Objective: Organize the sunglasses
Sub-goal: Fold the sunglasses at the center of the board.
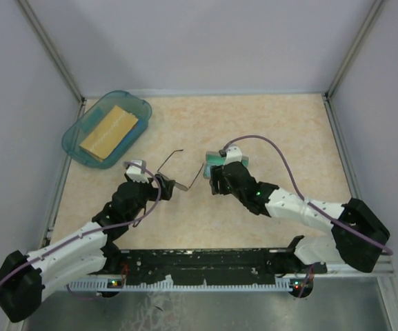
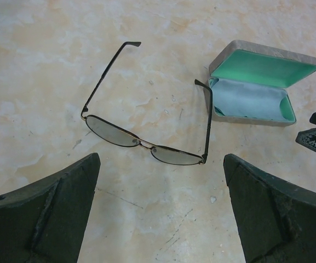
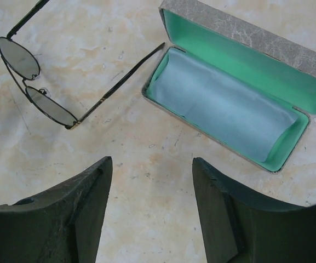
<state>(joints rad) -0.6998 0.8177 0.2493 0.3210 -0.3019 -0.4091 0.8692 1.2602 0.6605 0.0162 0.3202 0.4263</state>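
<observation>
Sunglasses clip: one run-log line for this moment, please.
sunglasses: unfolded, on table, outside case | case: open, cloth inside | left gripper: open, empty, facing sunglasses | right gripper: open, empty, near case

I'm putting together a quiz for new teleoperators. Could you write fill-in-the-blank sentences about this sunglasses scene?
1. The sunglasses rest with both temple arms ____.
2. The grey case has its lid ____.
3. The light blue cloth lies ____ the case.
4. The left gripper and the right gripper hold ____.
Missing words: unfolded; open; inside; nothing.
</observation>
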